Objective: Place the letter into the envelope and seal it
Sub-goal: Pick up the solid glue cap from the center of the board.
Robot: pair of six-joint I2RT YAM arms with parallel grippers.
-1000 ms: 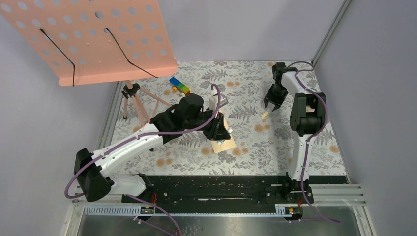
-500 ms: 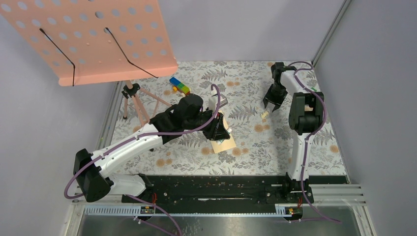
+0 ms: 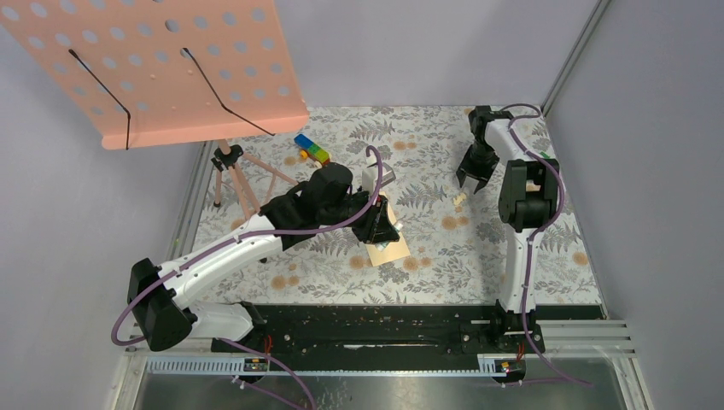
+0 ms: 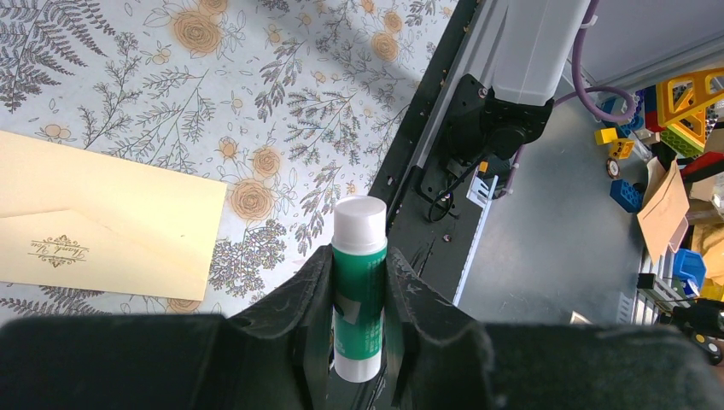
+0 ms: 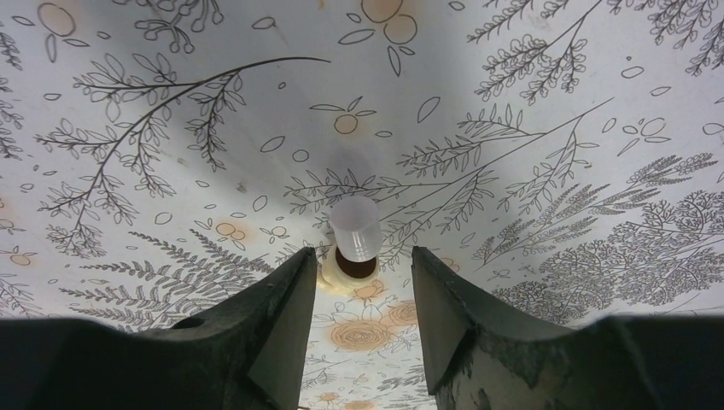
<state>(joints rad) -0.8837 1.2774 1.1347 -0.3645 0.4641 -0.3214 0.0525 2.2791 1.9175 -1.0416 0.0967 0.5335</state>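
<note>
**Right arm backs off the cap; left arm keeps the glue stick**

Only the right gripper (image 5: 363, 254) has shifted in the last second. It has drawn slightly toward the far edge and its jaws have spread a little, while the left arm has stayed put. Those right jaws stand fairly wide and hold nothing. A small clear cap (image 5: 355, 229) lies on the table (image 5: 555, 102) just past the tips, touching neither.

The left gripper (image 4: 359, 259) is clamped narrow on a green glue stick (image 4: 359, 299), whose white end sticks out beyond the fingertips.

The envelope (image 4: 111, 218) lies flat on the table just beside the left gripper, off to its left in the wrist view. Its long axis runs crosswise to the stick and its flap (image 4: 60, 248) is folded down. The stick's end points toward the right arm's side. No letter shows; it may already be inside.

The left arm is much nearer, the right well apart. Sealing seems to hinge on swinging the stick's end round onto the flap.
</note>
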